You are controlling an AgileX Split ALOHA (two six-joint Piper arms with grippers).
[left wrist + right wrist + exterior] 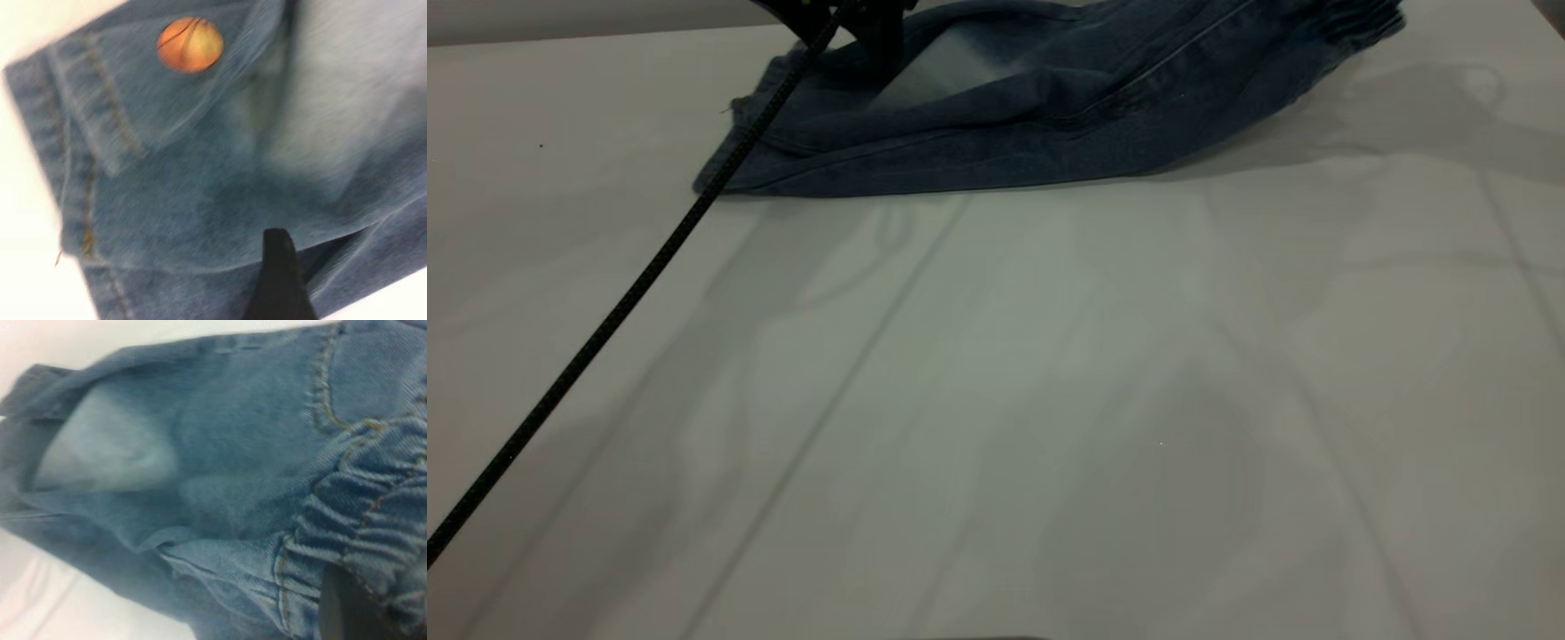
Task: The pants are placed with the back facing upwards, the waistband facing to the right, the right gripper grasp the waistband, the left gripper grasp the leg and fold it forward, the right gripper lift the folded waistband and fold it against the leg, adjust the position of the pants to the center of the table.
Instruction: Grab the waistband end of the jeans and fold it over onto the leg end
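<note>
The pants (1049, 116) lie at the top of the exterior frame, spanning from upper centre-left to the upper right corner, on the table (1049, 427). They are bunched and partly folded: a pale faded patch shows near the top centre, a long seam runs diagonally toward the upper right, and the gathered waistband (1352, 22) sits at the upper right edge. The hem end spreads flat toward the left, its lower edge resting on the tabletop. The left gripper (871, 27) comes down at the top of the frame, left of centre, above the denim just beside the pale patch; only its lower black part is in view, and I cannot tell whether its fingers are apart or together. A black cable (605, 329) runs from it diagonally across the left of the frame to the lower left edge. In the left wrist view the leg (200, 167) fills the frame — an orange basketball print (190, 45) sits near the top, stitched hems run down the left side, and one black fingertip (280, 280) rises at the bottom edge, above the fabric. In the right wrist view the elastic waistband fills the right side with its ruffled folds, and a dark shape of the right gripper (350, 610) shows at the lower right corner, against the waistband — its fingers are closed on the fabric.
</note>
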